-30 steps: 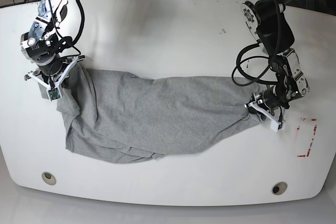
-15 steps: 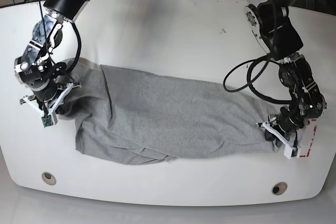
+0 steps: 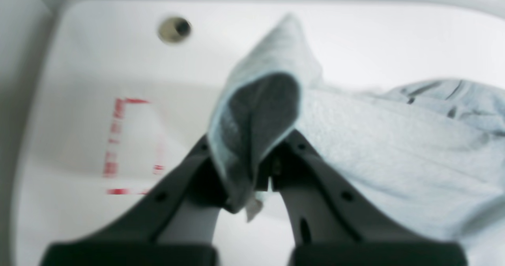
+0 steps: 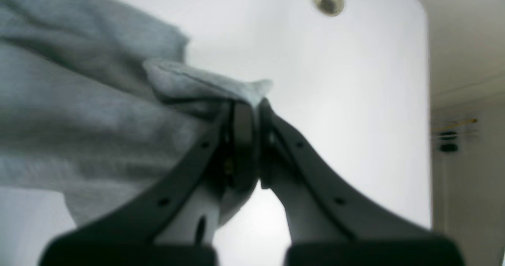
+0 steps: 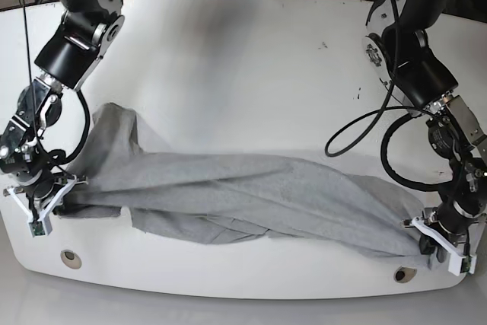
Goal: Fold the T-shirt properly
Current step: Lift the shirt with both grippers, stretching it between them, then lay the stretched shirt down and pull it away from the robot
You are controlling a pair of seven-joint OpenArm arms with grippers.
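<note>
Base view shows the T-shirt [image 5: 251, 195] stretched as a broad, partly doubled sheet across the near part of the desk [image 5: 243, 58], pinched at each end. The right tool [image 5: 42, 202] grips one end just ahead of its tips, and the left tool [image 5: 444, 247] grips the other end, close to the desk's front edge. In the left wrist view, the left tool [image 3: 260, 155] is narrowed onto a folded corner of grey cloth that rises between its jaws. The right wrist view has the right tool [image 4: 246, 139] nearly shut, with a thin fold of hem clamped and the rest of the shirt trailing off to one side.

The risk, as I judge it, is the overlap: the cloth is draped and folded over, so setting it down like this would trap wrinkles and doubled layers. Both grips hold only a small bite of cloth, so more tension could pull a corner free. With the left tool so near the edge, slack cloth might slide off the desk.
</note>
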